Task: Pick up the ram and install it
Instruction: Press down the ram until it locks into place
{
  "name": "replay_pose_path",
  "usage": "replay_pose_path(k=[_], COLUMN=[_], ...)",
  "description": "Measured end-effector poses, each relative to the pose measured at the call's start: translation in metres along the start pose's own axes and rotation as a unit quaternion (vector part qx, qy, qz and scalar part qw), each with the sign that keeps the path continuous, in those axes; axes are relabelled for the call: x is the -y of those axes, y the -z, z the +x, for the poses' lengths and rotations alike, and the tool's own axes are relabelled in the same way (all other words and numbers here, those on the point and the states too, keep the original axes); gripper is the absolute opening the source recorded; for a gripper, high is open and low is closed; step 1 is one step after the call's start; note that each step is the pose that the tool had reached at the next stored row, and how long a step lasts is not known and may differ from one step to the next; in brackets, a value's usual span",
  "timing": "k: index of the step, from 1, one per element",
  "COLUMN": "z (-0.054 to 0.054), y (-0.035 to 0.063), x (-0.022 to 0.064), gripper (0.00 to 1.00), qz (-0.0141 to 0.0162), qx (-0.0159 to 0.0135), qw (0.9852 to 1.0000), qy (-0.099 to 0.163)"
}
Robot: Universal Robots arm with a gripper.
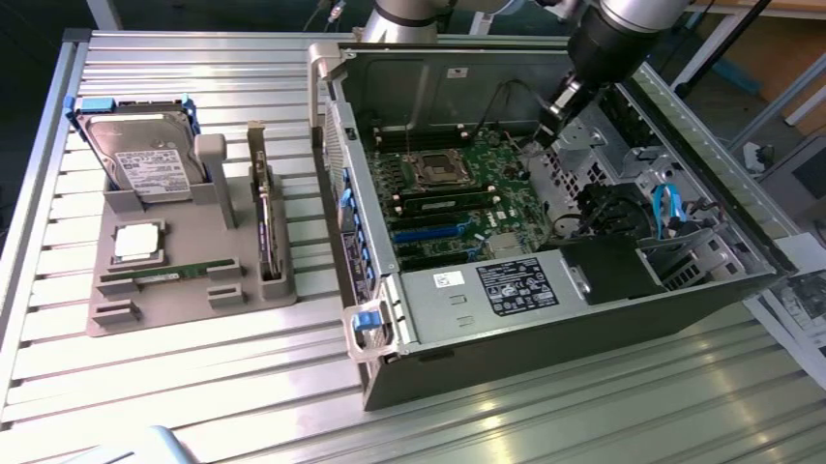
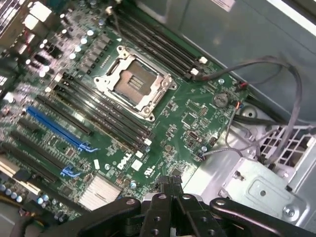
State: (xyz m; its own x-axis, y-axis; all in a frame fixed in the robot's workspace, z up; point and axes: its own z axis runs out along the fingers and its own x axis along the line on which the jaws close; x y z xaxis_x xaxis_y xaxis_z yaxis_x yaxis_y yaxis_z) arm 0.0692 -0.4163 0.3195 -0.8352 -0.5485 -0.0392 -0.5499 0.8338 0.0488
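Slatted table: tray holds ram.

You see a green motherboard with a blue slot and a silver socket frame. The black gripper hangs above it. The ram is green on a grey tray.
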Motion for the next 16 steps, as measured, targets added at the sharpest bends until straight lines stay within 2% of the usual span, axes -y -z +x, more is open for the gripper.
replay_pose_path(k=[3, 6, 9, 15, 16], z=[0.0000, 0.0000, 0.0000, 0.0000, 0.0000], y=[0.0000, -0.0001, -0.0001, 0.0000, -0.0001], x=[0.0000, 0.0000, 0.0000, 0.0000, 0.0000], gripper=[0.10, 0.10, 0.10, 0.10, 0.10], qz=[0.0017, 0.0027, 0.0040, 0.0067, 0.0072], qx=[0.0022, 0.0035, 0.0052, 0.0084, 0.0091], qw=[0.9991, 0.9975, 0.9946, 0.9851, 0.9826], qy=[-0.043, -0.070, -0.104, -0.172, -0.185])
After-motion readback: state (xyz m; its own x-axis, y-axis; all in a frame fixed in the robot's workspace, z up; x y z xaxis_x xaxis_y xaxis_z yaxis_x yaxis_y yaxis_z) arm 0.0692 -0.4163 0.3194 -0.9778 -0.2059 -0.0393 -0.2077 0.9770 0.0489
